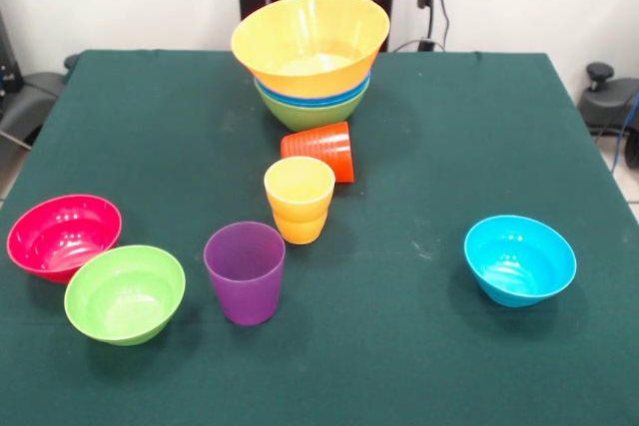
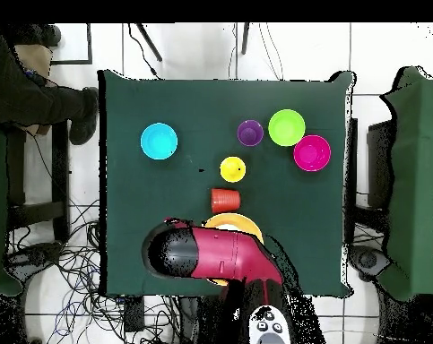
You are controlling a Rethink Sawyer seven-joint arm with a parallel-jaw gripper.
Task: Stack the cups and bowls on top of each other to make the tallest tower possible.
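Note:
The tower stands at the table's far middle: a wide orange-yellow bowl, tilted, rests on blue rims nested in a green bowl. Just in front of it an orange-red ribbed cup lies on its side. The yellow cup and the purple cup stand upright. Loose bowls sit apart: pink-red and green touching at the left, light-blue at the right. In the overhead view the red and black arm covers most of the orange-yellow bowl. The gripper shows at the top of the front view.
A green cloth covers the table. In the overhead view a person's dark trouser leg and shoe are beside the table's upper left corner. Cables lie on the floor beside the table.

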